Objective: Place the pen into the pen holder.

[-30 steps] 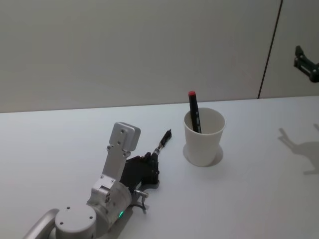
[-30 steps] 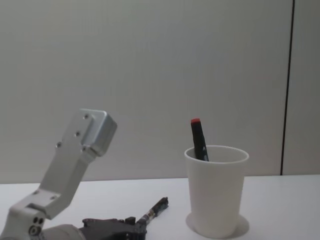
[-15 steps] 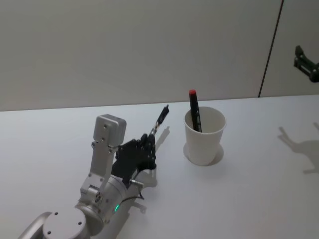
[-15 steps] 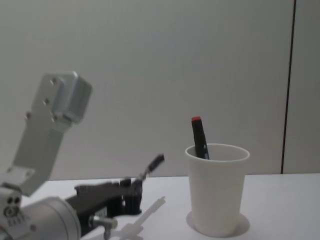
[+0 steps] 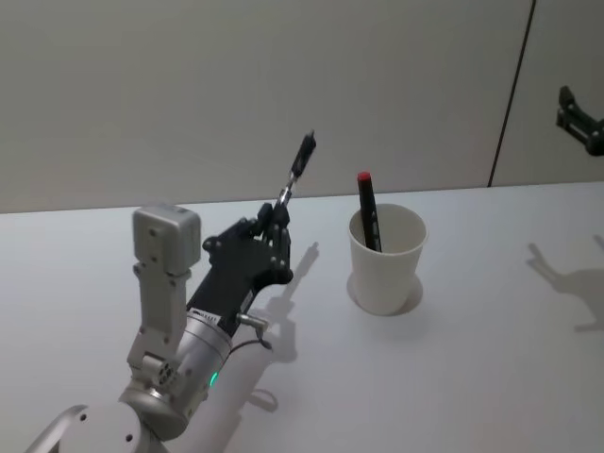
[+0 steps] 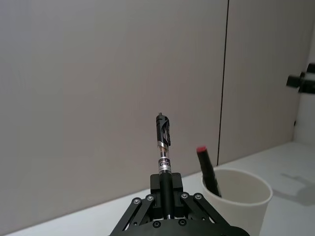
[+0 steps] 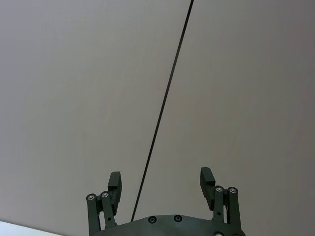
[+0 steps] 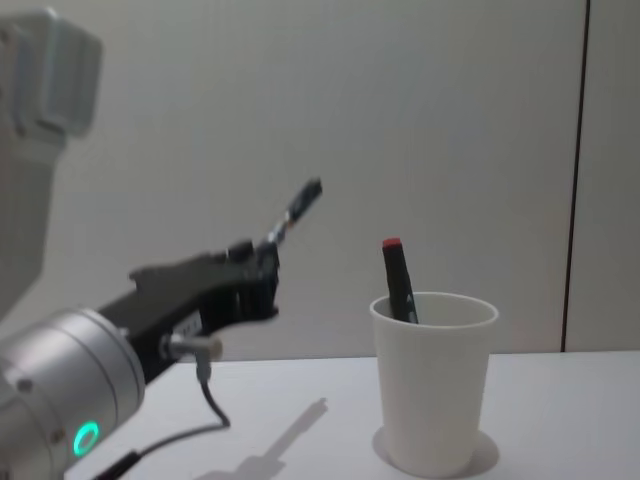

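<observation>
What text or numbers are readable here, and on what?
None legible.
Slim black pen, held by the left gripper: printed band on barrel, too small to read.
Red-capped black marker in the white paper cup: pale marks, too blurred.
Cup: no print.
Open right gripper, parked high right: no markings.

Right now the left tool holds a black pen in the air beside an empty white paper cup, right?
Not empty: the head view shows the white paper cup already holding a red-capped black marker. The left tool does hold the black pen in the air beside it.
</observation>
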Robot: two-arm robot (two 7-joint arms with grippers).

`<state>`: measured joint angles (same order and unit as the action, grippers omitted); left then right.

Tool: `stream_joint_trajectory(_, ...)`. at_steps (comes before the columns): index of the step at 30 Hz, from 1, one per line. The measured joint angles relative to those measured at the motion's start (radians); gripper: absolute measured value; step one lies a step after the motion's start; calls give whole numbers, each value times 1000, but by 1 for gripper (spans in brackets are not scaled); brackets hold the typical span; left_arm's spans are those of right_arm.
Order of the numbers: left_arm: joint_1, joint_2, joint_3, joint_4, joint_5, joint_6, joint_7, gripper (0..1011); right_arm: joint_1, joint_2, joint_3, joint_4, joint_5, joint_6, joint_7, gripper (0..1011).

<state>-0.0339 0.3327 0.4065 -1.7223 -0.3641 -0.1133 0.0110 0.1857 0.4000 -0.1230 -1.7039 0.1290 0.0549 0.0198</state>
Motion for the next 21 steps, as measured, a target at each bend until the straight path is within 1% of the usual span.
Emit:
stream_joint_trajectory(4, 5, -2, -3, -17, -11, -74, -19, 133, 0, 0, 0, 0, 0, 0, 0, 1001)
stream_joint_trajectory(5, 5, -2, -3, -17, -11, -74, -19, 133, 0, 0, 0, 0, 0, 0, 0, 1001)
stream_joint_trajectory(8, 5, -6, -5, -29, -20, -127, -40, 133, 0, 0, 0, 0, 0, 0, 0, 1001)
stream_joint_trajectory(13, 3, -15, -8, -44, -37, -199, -73, 134, 0, 0, 0, 0, 0, 0, 0, 1001)
stream_joint_trajectory(16, 2, -19, -9, -52, -45, -228, -89, 133, 0, 0, 0, 0, 0, 0, 0, 1001)
stream_joint_trajectory(21, 1, -24, -10, -61, -53, -259, -105, 133, 0, 0, 0, 0, 0, 0, 0, 1001)
